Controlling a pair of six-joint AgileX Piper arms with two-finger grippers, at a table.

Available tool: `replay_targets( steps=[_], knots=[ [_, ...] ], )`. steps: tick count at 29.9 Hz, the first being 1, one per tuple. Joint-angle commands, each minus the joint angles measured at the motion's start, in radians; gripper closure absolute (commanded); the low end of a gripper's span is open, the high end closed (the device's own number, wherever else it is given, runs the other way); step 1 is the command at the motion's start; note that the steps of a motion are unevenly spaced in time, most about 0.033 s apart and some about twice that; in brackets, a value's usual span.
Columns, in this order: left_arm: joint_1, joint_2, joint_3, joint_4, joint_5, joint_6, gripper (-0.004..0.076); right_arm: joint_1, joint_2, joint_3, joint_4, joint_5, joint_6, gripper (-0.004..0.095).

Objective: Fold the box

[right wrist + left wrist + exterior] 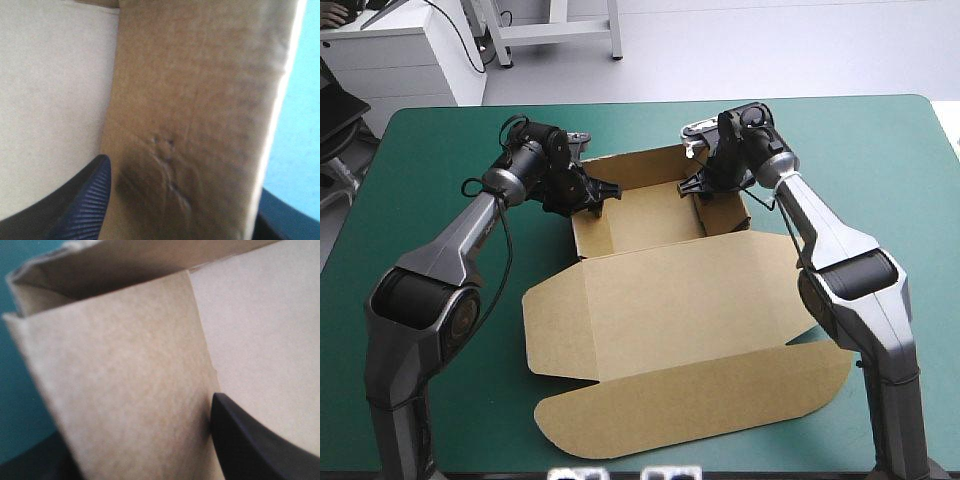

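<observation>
The brown box (690, 300) lies mid-table as an open tray (650, 215) at the far side, its lid flat toward the near edge. My left gripper (595, 192) sits at the tray's left wall (125, 390), one black finger (245, 440) inside the tray and the other outside, open around that wall. My right gripper (698, 185) straddles the right wall (200, 125) the same way, with one finger (85, 205) inside against the floor and the wall upright between the two fingers.
The lid's rounded front flap (700, 410) reaches close to the table's near edge. Bare teal-green cover (880, 170) lies to the right of the box, and more beyond it and to its left.
</observation>
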Motion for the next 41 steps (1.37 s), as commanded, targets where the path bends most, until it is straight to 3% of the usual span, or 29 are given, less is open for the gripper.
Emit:
replay_targets(
  steps=[1,6,17,27,30,34,38,39,41],
  knots=[
    [-0.006,-0.062,-0.071,-0.019,0.011,-0.009,0.0293,-0.007,-0.101,-0.032,0.002,0.009,-0.004,0.0345],
    [-0.006,-0.064,-0.101,0.018,0.086,-0.009,0.0293,-0.011,-0.115,-0.032,0.033,0.009,-0.004,0.0345],
    [-0.006,-0.070,-0.113,0.024,0.139,-0.026,0.0293,-0.018,-0.136,-0.032,0.006,0.009,-0.021,0.0345],
    [-0.006,-0.115,-0.286,-0.044,0.139,-0.019,0.0293,-0.018,-0.262,-0.032,-0.073,0.009,-0.015,0.0346],
    [-0.006,-0.171,-0.317,-0.030,0.139,0.009,0.0327,-0.018,-0.312,-0.032,-0.073,0.009,-0.015,0.0361],
    [-0.006,-0.237,-0.322,0.059,0.141,0.010,0.0453,-0.018,-0.369,-0.032,-0.081,0.009,-0.015,0.0511],
    [-0.008,-0.313,-0.311,0.012,0.141,0.094,0.0708,-0.018,-0.420,-0.032,-0.068,0.009,-0.017,0.0846],
    [-0.008,-0.334,-0.305,-0.007,0.141,0.143,0.0729,-0.018,-0.430,-0.032,-0.068,0.009,-0.023,0.0933],
    [-0.009,-0.374,-0.295,-0.015,0.141,0.197,0.0732,-0.018,-0.439,-0.032,-0.078,0.009,-0.029,0.0925]
  ],
)
